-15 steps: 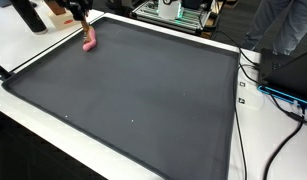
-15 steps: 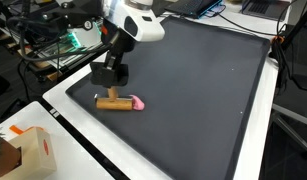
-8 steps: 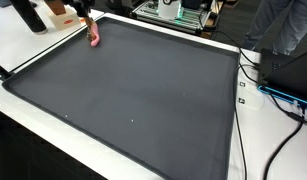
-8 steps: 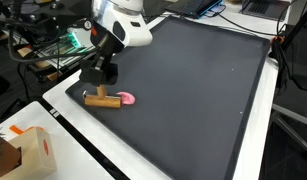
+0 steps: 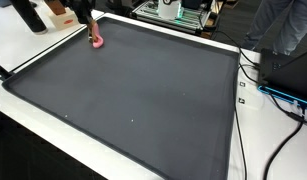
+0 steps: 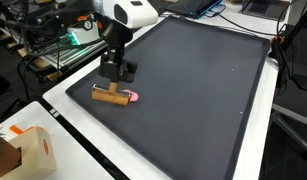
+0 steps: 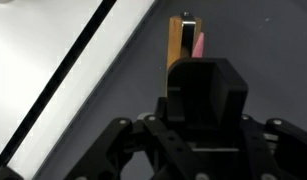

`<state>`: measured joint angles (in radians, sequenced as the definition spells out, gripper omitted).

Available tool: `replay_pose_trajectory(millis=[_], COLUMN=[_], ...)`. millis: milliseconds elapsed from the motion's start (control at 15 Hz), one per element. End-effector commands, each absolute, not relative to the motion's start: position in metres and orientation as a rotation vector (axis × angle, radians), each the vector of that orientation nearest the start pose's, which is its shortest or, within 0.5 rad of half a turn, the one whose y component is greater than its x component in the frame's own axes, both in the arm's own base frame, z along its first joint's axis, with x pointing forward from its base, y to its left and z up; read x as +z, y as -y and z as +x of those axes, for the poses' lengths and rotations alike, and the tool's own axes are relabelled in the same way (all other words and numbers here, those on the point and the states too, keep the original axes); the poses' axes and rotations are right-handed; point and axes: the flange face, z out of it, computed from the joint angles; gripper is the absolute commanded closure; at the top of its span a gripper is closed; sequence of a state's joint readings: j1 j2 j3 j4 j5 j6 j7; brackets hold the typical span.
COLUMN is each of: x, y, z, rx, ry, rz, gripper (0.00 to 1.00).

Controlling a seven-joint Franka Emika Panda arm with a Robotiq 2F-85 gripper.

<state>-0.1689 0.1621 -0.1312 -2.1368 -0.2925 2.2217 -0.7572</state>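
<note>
A short wooden roller (image 6: 108, 95) with a pink lump beside it rests on the black mat (image 6: 203, 80), near the mat's corner. My gripper (image 6: 115, 80) holds the roller by its handle. In an exterior view the pink lump (image 5: 95, 41) shows below the arm at the far corner. In the wrist view the roller (image 7: 178, 45) lies straight ahead beyond the gripper's black housing (image 7: 203, 95), which hides the fingertips.
The mat lies on a white table (image 6: 63, 100). A cardboard box (image 6: 28, 150) stands off the mat by the table's edge. Cables (image 5: 268, 90) and equipment (image 5: 178, 12) lie beyond the mat's sides.
The gripper moved a little sideways and back with the roller, turning at the wrist. The roller shifted a little on the mat.
</note>
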Motion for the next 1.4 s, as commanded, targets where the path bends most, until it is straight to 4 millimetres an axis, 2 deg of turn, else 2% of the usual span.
replay_pose_trajectory(millis=[0,133,333,733,1067,1333], x=[0.316,0.318,0.33,0.326,0.318,0.325], y=[0.166,0.172,0.173,0.162,0.125,0.097], z=[0.522,0.52,0.52,0.525,0.533,0.54], rx=[0.156,0.14,0.021,-0.245,-0.37,-0.419], ry=[1.032,1.039,1.015,0.968,1.071,1.196], rz=[-3.09,-3.098,-3.096,-3.055,-2.989,-2.937], gripper=[0.76,0.76,0.76,0.76,0.76,0.76])
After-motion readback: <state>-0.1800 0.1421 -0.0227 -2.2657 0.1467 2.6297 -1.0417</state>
